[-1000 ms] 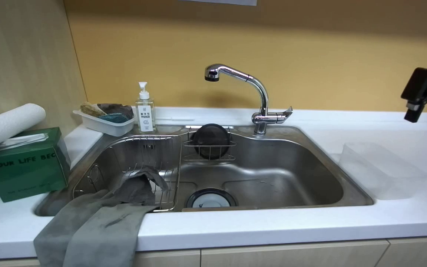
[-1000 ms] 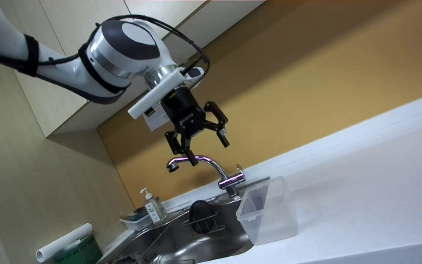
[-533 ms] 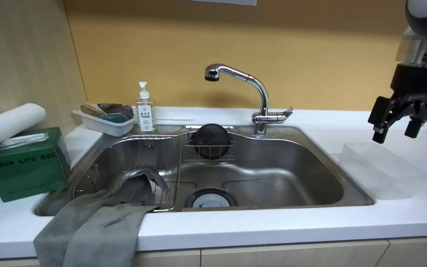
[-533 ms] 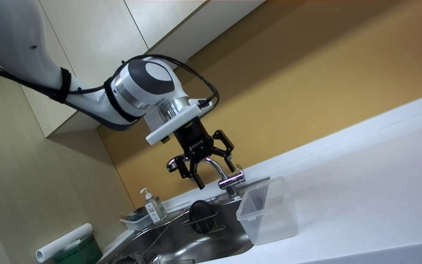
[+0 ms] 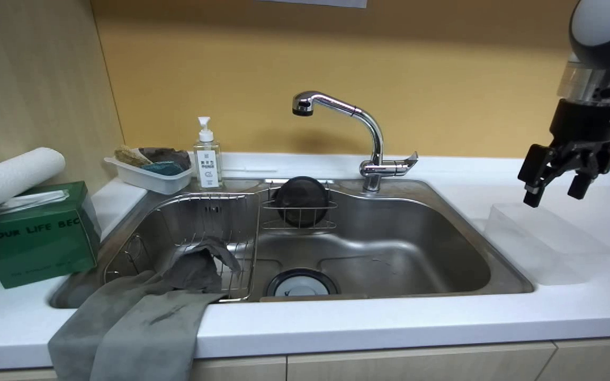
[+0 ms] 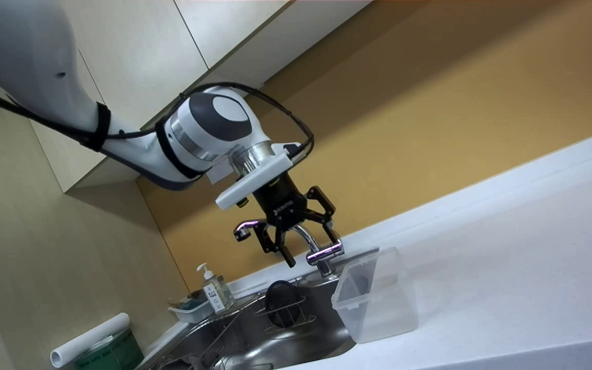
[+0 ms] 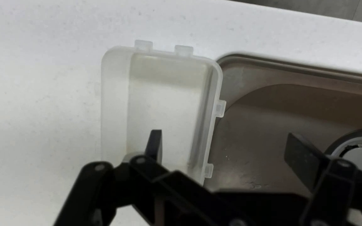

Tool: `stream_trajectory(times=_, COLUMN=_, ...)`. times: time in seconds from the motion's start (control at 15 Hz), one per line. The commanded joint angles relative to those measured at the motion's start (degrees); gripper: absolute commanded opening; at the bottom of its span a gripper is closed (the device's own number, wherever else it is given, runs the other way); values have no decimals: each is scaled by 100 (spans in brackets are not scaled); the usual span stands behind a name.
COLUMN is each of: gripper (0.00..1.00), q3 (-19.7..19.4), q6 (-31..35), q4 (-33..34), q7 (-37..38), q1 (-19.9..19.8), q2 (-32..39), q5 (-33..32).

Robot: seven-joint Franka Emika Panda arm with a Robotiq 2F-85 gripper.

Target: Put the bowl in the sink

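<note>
Since the earlier frame, the arm [image 6: 208, 121] has moved in and lower toward the bowl [image 7: 165, 103]; bowl and sink [image 5: 389, 259] have not shifted. The bowl stands upright on the surface [image 5: 421, 317], just beside the sink — not yet in it. I find the fingers [image 7: 305, 160] spread well apart, grasping nothing. In the wrist view one overlaps the bowl's interior and the other the sink, the bowl's sink-side wall lying between. I judge the step in hand to be the approach. Next I should line up on that wall, lower until the fingers straddle it, then close gently — thin plastic may flex — before lifting across.
</note>
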Motion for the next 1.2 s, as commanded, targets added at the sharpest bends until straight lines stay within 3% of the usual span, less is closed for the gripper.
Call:
stream_trajectory(times=0.0, gripper=100, q3=-16, q6=436, q4=47, q7=78, q1=-63, q2=469, q5=-59)
stream_trajectory(times=0.47, gripper=100, q3=-14, q6=832, q4=165, q7=88, q1=-135, q2=1151, q5=28)
stream_trajectory(times=0.53, gripper=75, q3=0, q6=867, q4=179, q7=98, q1=-126, q2=1198, q5=70)
stream_trajectory(times=0.6, gripper=74, q3=13, q6=901, q4=193, q7=94, q1=-119, q2=1233, q5=100)
stream_trajectory(times=1.13, gripper=19, q3=115, q6=991, q4=269, q7=110, q1=-92, q2=1230, q5=491)
